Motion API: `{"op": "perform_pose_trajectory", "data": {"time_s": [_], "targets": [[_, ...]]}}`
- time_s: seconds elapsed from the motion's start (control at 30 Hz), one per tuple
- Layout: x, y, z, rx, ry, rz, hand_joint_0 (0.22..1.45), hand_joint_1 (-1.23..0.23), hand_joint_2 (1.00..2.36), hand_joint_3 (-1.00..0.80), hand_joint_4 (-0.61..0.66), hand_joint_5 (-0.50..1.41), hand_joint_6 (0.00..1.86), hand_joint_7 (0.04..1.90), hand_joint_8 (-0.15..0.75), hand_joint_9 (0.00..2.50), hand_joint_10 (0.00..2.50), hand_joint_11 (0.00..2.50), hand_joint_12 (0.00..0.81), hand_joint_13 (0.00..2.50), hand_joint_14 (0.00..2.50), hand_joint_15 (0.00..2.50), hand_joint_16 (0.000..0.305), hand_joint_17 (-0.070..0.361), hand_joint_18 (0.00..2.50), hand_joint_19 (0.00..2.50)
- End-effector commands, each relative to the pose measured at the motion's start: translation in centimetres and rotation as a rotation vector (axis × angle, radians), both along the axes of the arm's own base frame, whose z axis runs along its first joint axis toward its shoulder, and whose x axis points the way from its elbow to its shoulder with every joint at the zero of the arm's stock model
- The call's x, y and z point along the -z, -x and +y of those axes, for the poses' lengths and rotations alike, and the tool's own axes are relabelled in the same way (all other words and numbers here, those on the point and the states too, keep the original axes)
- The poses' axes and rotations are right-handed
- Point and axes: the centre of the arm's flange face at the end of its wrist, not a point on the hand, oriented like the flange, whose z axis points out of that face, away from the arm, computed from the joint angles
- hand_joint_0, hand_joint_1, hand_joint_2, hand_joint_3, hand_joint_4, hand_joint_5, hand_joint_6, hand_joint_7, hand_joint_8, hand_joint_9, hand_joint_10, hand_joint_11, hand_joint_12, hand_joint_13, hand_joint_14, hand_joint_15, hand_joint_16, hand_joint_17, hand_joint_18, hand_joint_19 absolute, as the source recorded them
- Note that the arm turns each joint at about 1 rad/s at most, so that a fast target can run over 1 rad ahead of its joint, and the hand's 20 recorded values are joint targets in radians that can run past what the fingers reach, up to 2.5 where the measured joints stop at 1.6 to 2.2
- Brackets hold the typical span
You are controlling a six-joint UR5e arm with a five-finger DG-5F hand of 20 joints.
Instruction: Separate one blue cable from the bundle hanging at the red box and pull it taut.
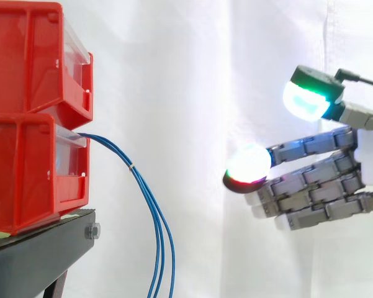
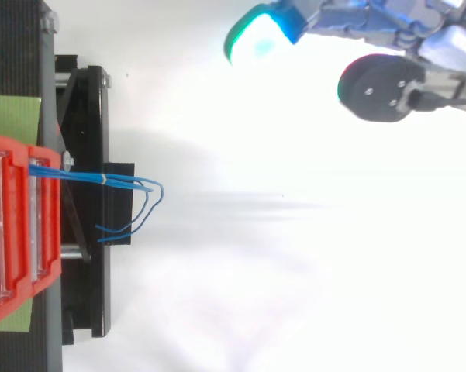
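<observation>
Over at the left edge, two red bins (image 1: 25,74) sit stacked on a black stand (image 1: 43,254), with a green sheet (image 2: 12,116) lying under them. From the front of the lower bin (image 1: 25,180) the blue cables (image 1: 146,205) come out as a bundle. A small pale band (image 1: 131,166) ties them near the bin, and they droop and hang past the stand's front edge. Open room, backed by the white curtain (image 1: 192,74), lies between the cables and the hand (image 1: 316,186). The hand is well apart from the bundle, at about the lower bin's height. In the top view it sits off to one side of the cables' line. Its fingers stretch out level toward the bins, with the thumb raised above them. It is released and holds nothing.
</observation>
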Motion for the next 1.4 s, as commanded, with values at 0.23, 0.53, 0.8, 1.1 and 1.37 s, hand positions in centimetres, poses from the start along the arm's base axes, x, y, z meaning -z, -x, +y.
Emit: {"op": "perform_pose_trajectory", "data": {"time_s": [0.23,0.53,0.8,1.1,1.37], "targets": [[3.5,-4.9,1.5,-0.048,-0.084,0.031,0.55,-0.42,1.00,-0.50,0.24,-0.21,0.50,0.74,0.283,0.38,0.00,0.01,0.241,0.23,0.00,0.00,0.030,0.068,0.20,0.04],[5.5,-7.0,2.4,-0.079,-0.078,0.019,0.55,-0.42,1.00,-0.50,0.28,-0.19,0.50,0.80,0.287,0.40,0.00,0.01,0.239,0.23,0.00,0.00,0.030,0.067,0.20,0.05],[7.8,-7.8,2.8,-0.082,-0.096,-0.013,0.55,-0.42,1.00,-0.50,0.28,-0.19,0.50,0.80,0.287,0.41,0.00,0.02,0.238,0.24,0.00,0.00,0.030,0.067,0.21,0.06],[8.2,-8.5,3.2,-0.093,-0.106,-0.057,0.55,-0.43,1.00,-0.50,0.28,-0.19,0.50,0.80,0.286,0.41,0.00,0.01,0.238,0.25,0.00,0.00,0.030,0.067,0.21,0.06],[8.6,-11.6,4.4,-0.166,-0.130,-0.087,0.55,-0.43,1.00,-0.50,0.28,-0.19,0.50,0.80,0.286,0.42,0.00,0.02,0.238,0.25,0.00,0.00,0.030,0.067,0.21,0.05]]}}
